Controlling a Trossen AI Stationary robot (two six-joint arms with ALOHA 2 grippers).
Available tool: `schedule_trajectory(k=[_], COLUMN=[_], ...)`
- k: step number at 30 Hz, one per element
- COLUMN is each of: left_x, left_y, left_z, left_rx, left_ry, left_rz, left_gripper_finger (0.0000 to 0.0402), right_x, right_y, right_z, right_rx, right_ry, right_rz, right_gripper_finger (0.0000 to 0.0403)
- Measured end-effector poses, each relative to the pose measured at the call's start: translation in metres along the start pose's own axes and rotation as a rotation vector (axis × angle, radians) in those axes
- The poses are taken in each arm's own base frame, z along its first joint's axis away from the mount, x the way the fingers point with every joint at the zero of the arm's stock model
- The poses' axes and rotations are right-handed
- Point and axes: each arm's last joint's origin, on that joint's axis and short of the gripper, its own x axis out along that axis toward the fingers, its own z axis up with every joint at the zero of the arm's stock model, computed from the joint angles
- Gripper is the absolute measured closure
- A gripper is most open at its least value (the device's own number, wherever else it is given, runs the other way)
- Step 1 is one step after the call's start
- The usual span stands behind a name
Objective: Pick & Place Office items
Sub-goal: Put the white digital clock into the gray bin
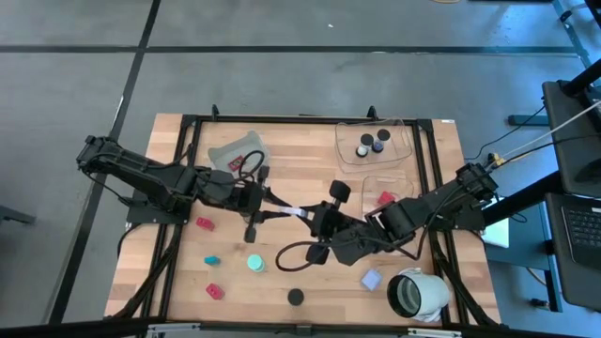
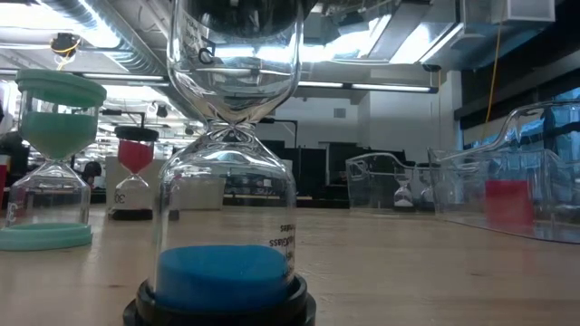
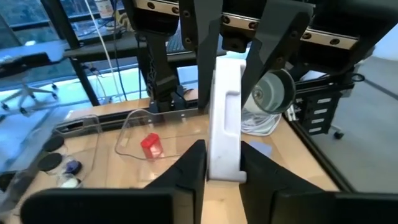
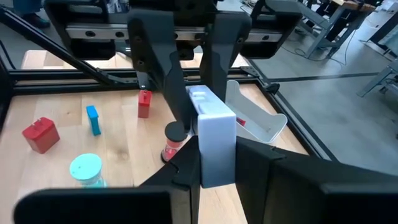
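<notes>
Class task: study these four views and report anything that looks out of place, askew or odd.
One white piece hangs above the table middle, pinched at opposite ends by both the left claw and the right claw at once. The big white hollow cylinder lies tipped on its side near the front right corner.

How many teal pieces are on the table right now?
2. A small teal bit lies on the table ahead of the left arm; a round-topped teal piece stands just right of it, apart. Others may be hidden.

Big white hollow cyl (image 1: 419,293) at table (image 1: 310,145) corner, clear trays (image 1: 376,141) opposite edge
</notes>
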Motion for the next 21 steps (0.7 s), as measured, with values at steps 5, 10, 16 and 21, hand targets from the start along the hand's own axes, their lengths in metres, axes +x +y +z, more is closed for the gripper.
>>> schedule_trajectory(k=[5, 10, 16, 21], left_x=[0.0, 0.0, 0.0, 0.0], left_y=[0.0, 0.0, -0.002, -0.001], left_z=[0.0, 0.0, -0.001, -0.005], left_rx=[-0.015, -0.017, -0.015, -0.011], left_ry=[0.0, 0.001, 0.009, 0.047], left_rz=[-0.01, -0.015, -0.035, -0.021], left_gripper_finger=[0.0338, 0.0332, 0.0336, 0.0335], right_x=[0.0, 0.0, 0.001, -0.007], right_y=[0.0, 0.001, 0.003, -0.009], right_z=[0.0, 0.0, -0.001, 0.004], right_rx=[0.002, 0.001, 0.041, 0.145], right_ry=[-0.001, 0.006, 0.05, 0.086], right_rz=[0.001, 0.026, 0.153, 0.234], right_gripper_finger=[0.0333, 0.0324, 0.0285, 0.0227])
